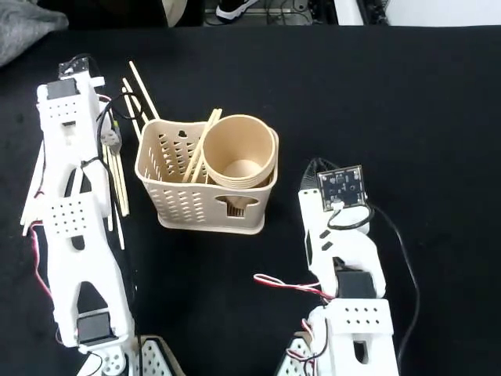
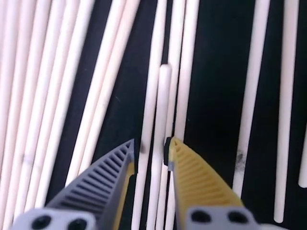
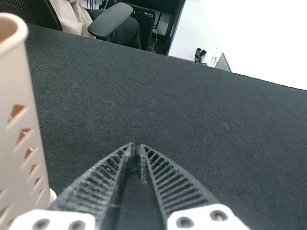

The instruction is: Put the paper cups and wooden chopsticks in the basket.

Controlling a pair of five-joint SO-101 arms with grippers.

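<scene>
Black cloth counter (image 1: 407, 117) across the whole high view.

White left arm (image 1: 74, 211) down the left edge of that frame, base at lower left, wrist near upper left. White right arm (image 1: 344, 258) at lower right, shorter in the frame, its wrist camera (image 1: 342, 186) just right of the basket.

Beige perforated plastic basket (image 1: 168, 196) upright a little left of centre, between the two arms. Seen also in the right wrist view as a slotted wall close beside the right jaws.

Stack of nested paper cups (image 1: 239, 145), mouths up, in the right half of the basket, top rim above the basket wall.

A few wooden chopsticks (image 1: 202, 145) slanted in the left half of the basket, leaning beside the cups, upper ends past the far rim.

Loose chopsticks (image 1: 119, 184) flat on the counter just left of the basket, roughly parallel, some partly under the left arm, a couple fanned toward the upper left.

Left jaws, one grey and one yellow, low over the loose chopsticks, slightly parted, tips astride two of them. Contact with the wood not clear.

Right jaws pressed together at the tips, nothing between them, above bare counter.
</scene>
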